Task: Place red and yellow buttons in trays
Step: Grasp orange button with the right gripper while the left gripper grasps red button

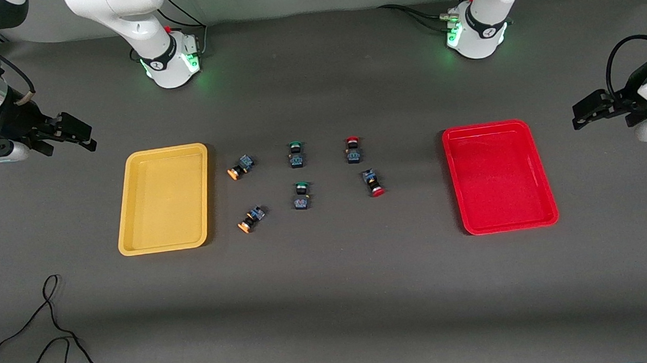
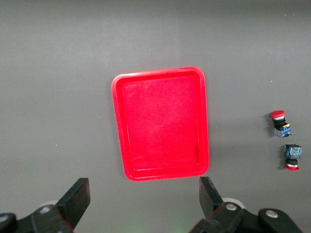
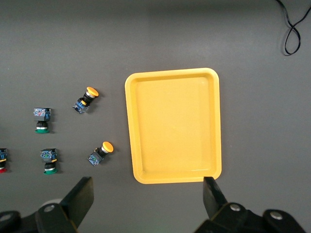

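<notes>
A dark grey desk (image 1: pixel 331 295) carries everything. The yellow tray (image 1: pixel 163 199) lies toward the right arm's end, the red tray (image 1: pixel 498 176) toward the left arm's end, both bare inside. Between them lie six buttons: two yellow buttons (image 1: pixel 241 168) (image 1: pixel 251 219) beside the yellow tray, two green buttons (image 1: pixel 296 154) (image 1: pixel 301 195) in the middle, and two red buttons (image 1: pixel 353 149) (image 1: pixel 373 182) nearer the red tray. The right hand (image 1: pixel 72 133) waits above the desk's end past the yellow tray, fingers apart. The left hand (image 1: pixel 589 111) hangs likewise past the red tray, fingers apart. A black cable (image 1: pixel 56 348) trails near the front camera.
</notes>
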`<state>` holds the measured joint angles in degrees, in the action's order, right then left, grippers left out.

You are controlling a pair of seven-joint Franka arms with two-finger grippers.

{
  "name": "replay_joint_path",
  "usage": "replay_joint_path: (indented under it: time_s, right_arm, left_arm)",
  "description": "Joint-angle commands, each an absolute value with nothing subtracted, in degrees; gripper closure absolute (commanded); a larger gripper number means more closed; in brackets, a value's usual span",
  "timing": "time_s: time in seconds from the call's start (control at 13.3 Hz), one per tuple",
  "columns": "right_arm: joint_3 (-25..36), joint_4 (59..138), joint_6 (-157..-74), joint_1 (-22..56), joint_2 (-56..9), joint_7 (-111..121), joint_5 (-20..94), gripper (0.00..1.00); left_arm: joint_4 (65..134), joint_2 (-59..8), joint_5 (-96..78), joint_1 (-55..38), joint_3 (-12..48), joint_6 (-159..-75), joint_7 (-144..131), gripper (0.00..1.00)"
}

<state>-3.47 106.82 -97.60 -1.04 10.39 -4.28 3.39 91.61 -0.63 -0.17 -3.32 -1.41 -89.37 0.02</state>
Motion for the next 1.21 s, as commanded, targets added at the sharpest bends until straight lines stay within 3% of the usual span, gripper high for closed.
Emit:
replay_joint_path:
  time_s: [0.0,0.6,0.9,1.13]
  right_arm:
    - [-3.34,105.64,-95.54,-0.97,10.36,-3.68,4.40,0.00]
    - [-5.97,105.47,-96.85,0.70,5.11,-17.98,4.75,0.00]
    - [-11.33,106.34,-100.45,2.45,0.36,-36.07,4.92,0.00]
    - [-11.43,114.49,-110.35,6.58,-1.05,-47.78,4.92,0.00]
  left_arm:
    - [91.41,0.53,-0.09,-3.78,-1.67,-87.80,-0.44,0.00]
    - [93.07,0.26,-1.14,-7.28,1.04,-88.59,-8.57,0.00]
    - [97.98,-0.09,-1.58,-18.16,4.39,-95.78,-24.57,0.00]
    - [98.96,-1.49,-1.41,-28.88,4.57,-101.15,-35.30,0.00]
